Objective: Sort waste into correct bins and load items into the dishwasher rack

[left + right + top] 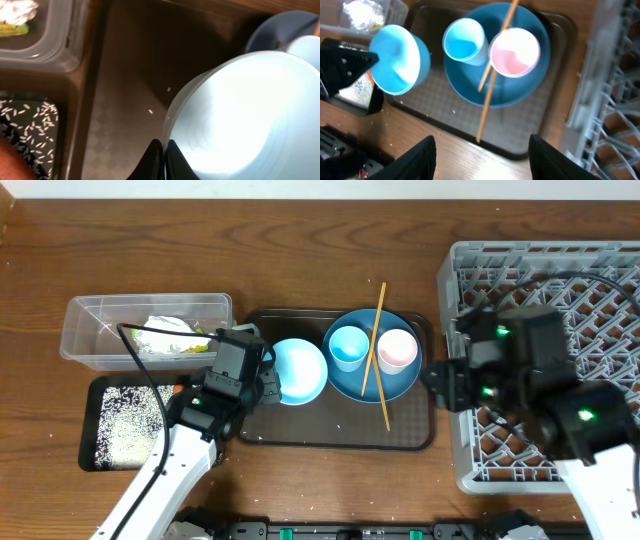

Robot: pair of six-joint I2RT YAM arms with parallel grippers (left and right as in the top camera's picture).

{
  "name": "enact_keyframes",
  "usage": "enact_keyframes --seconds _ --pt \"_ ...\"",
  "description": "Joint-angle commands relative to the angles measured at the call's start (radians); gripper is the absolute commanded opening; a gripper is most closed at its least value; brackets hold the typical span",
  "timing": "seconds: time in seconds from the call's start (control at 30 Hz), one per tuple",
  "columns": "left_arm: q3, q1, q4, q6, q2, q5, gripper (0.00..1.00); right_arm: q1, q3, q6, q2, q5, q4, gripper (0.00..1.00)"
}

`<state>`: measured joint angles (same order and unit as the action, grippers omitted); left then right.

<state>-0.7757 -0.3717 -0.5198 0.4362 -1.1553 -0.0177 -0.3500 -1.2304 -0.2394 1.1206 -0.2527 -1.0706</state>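
Bowl (298, 370), small, pale blue and smooth, was tilted on its side over the left end of the fine-checked brown serving tray (300, 430), its rim pinched in the closed left hand (268, 380). Beside it, the large blue plate (400, 385) carried a light blue cup (348, 347) and a white-pink cup (397, 351), with thin wooden chopsticks (374, 350) laid across. The clear tub (80, 330) held the crumpled wrapper (170, 335). The black tray (95, 450) held loose rice grains (130, 425) and an orange sliver (180, 388), possibly the carrot. The right hand (440, 385) hovered over the serving tray's right edge beside the grey lattice rack (600, 280), fingers wide and empty.
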Motion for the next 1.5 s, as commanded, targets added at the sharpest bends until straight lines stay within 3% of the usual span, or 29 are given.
enact_keyframes --seconds 0.0,0.33,0.7,1.23,1.4,1.47 --pt "-0.014 -0.023 0.001 -0.04 0.013 -0.005 0.06 -0.087 -0.016 -0.074 0.052 0.082 0.037 0.58" --pt "-0.014 -0.051 0.005 -0.07 0.013 -0.005 0.06 -0.301 -0.016 -0.105 0.263 0.292 0.234 0.56" --pt "-0.014 -0.051 0.005 -0.069 0.013 -0.005 0.06 -0.372 -0.016 -0.105 0.496 0.264 0.4 0.55" --pt "-0.014 -0.051 0.005 -0.07 0.013 -0.005 0.07 -0.403 -0.016 -0.105 0.534 0.234 0.466 0.51" --pt "-0.014 -0.051 0.005 -0.07 0.013 -0.005 0.06 -0.409 -0.015 -0.114 0.536 0.233 0.451 0.37" --pt "-0.014 -0.051 0.005 -0.07 0.013 -0.005 0.06 -0.418 -0.013 -0.132 0.544 0.233 0.451 0.37"
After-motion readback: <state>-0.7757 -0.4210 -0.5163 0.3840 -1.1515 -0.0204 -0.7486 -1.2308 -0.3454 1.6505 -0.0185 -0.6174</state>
